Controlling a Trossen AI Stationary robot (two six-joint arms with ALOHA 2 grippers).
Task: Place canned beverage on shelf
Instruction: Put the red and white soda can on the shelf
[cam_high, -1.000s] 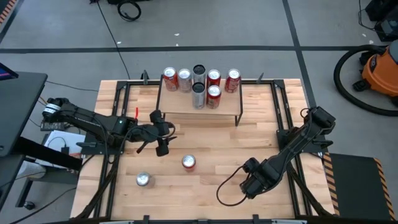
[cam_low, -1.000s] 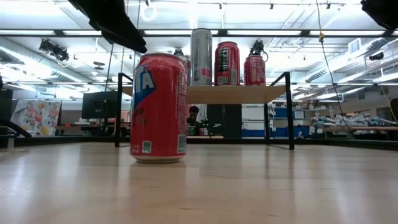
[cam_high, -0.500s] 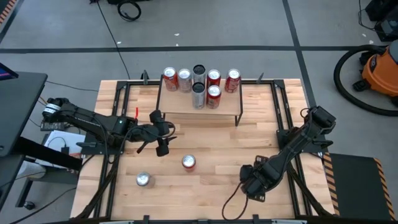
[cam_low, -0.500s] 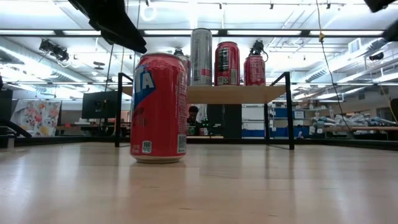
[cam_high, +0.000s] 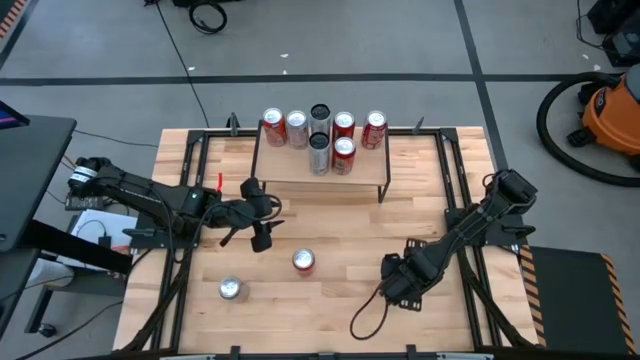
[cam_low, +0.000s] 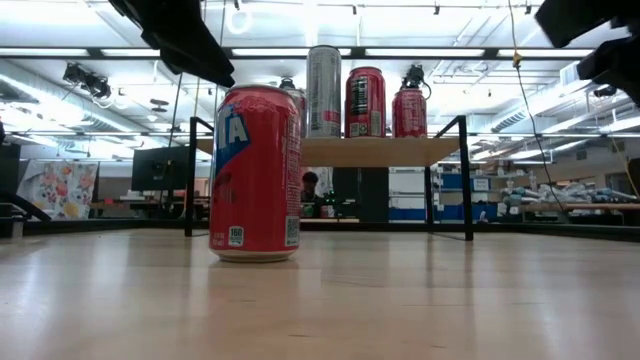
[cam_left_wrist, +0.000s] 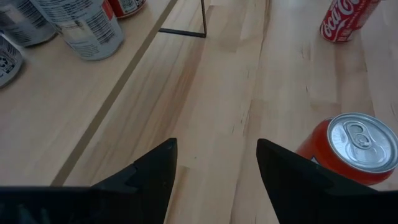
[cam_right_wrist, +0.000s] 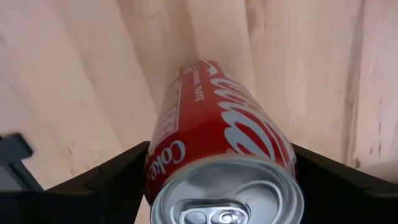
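Seven cans already stand on the shelf (cam_high: 322, 180); the right gripper (cam_high: 396, 283) carries a red can (cam_right_wrist: 221, 168) in its jaws (above the worktop), well short; left gripper (cam_high: 262, 225) waits, jaws wide

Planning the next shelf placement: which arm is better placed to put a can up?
Right: its gripper already clamps a red can, while the left gripper hovers open and empty short of the shelf.

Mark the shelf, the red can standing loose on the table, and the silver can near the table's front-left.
shelf (cam_high: 352, 178): high view, bare front strip of its plank top.
red can (cam_high: 304, 261): high view, its lid.
silver can (cam_high: 230, 289): high view, its lid.
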